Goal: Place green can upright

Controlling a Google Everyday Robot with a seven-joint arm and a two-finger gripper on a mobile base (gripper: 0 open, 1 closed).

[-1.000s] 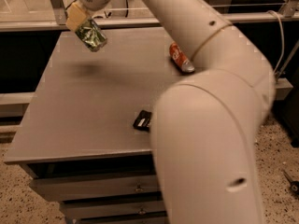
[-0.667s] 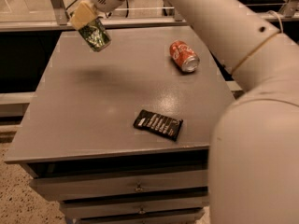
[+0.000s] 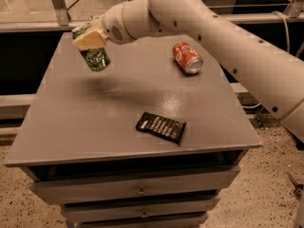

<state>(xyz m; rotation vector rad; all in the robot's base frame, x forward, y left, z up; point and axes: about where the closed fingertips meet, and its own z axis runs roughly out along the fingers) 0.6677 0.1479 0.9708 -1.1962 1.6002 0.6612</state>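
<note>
Camera view takes in only part of the robot: one white arm (image 3: pixel 228 37) enters from the right edge, where it is cut off, and reaches across to the far left of the grey table (image 3: pixel 71 132), with the base out of sight. At its end the single gripper (image 3: pixel 90 44) is clenched on the green can (image 3: pixel 96 59), holding it in the air over the far-left part of the tabletop. A soft shadow (image 3: pixel 102 85) lies on the surface below, apart from the can. The can hangs roughly on end but tilted. Its middle is covered by the gripper's pale pad (image 3: pixel 88 38), so only the mottled green body and the lower rim show, and the print on it cannot be read. A sliver of green also shows above the pad. The second finger lies behind the can and cannot be made out. Counting the things on the table, there are two: one red can (image 3: pixel 186 57) lying on its side near the far right, its silver end turned toward the front right, and one black packet (image 3: pixel 160 127) lying flat near the front middle, its light lettering too small to read. That makes two cans in all, one held and one resting, well apart from each other, and the packet stands clear of both. Below the tabletop are drawer fronts (image 3: pixel 137 191) with small knobs, and the lowest one is cut off by the bottom edge, so their number cannot be told. A speckled floor (image 3: pixel 270 184) shows to the right
</note>
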